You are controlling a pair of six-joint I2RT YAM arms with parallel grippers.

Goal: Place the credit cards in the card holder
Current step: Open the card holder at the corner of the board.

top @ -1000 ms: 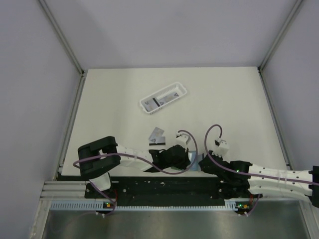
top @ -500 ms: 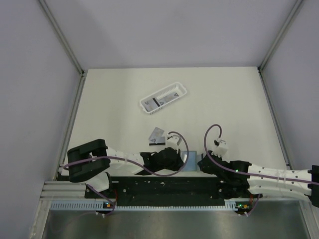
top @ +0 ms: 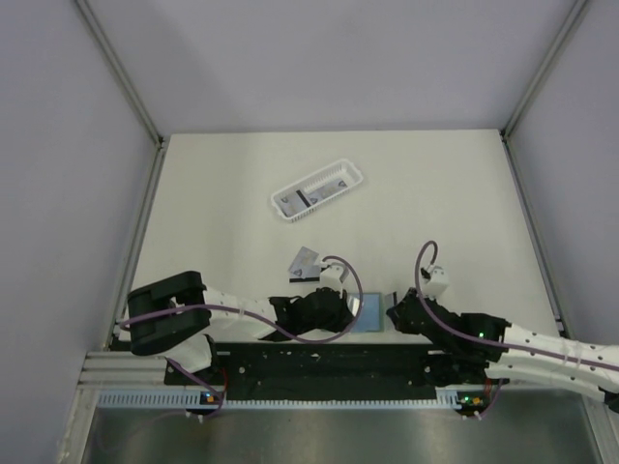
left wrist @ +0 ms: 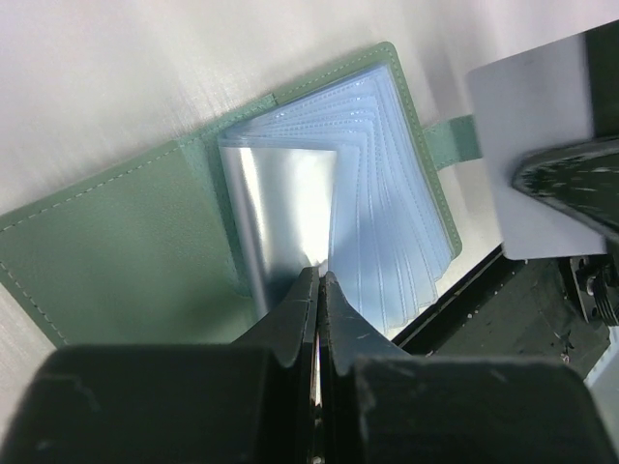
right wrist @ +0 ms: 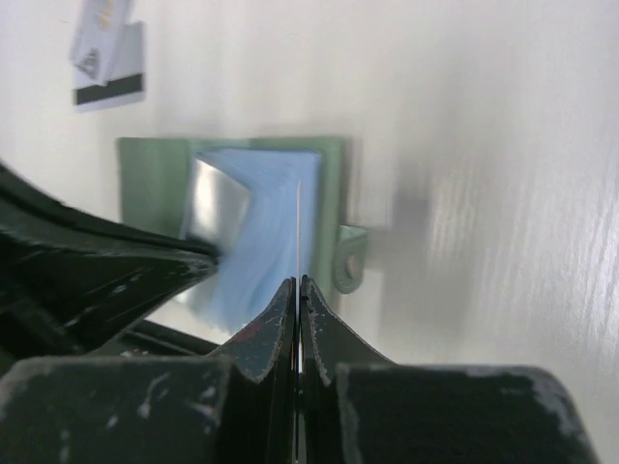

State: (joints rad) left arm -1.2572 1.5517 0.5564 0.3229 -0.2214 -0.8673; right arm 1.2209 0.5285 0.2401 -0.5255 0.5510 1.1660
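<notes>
Holder (left wrist: pixel 126 251) lies open on the table (top: pixel 435 193) at its near edge, between the two end effectors. Green cover is flat, pale blue sleeves (left wrist: pixel 397 203) fanned up. Left end effector (left wrist: pixel 318 278) is pinched tight on one shiny grey leaf at the holder's spine. It reads as a sleeve (left wrist: pixel 285 193) lifted to open a pocket, but it could be a card, can't say for sure. Right end effector (right wrist: pixel 298 282) is clamped on a card (left wrist: pixel 537 145), edge-on in its own view, poised over the holder's strap side and not yet in. My read: insertion step, early in the task, no card visibly seated in the sleeves. Next move needs the right arm to line the card edge up with the opened pocket mouth and slide it toward the spine at a shallow angle, while the left holds the pocket open. The film is thin, so a miss would likely buckle the sleeve or shove the holder. A couple more cards (top: pixel 305 261) lie loose and overlapping just beyond the holder. Basket (top: pixel 316 191) sits well beyond the holder, away from the arms, with at least one more card in it, count unclear.
</notes>
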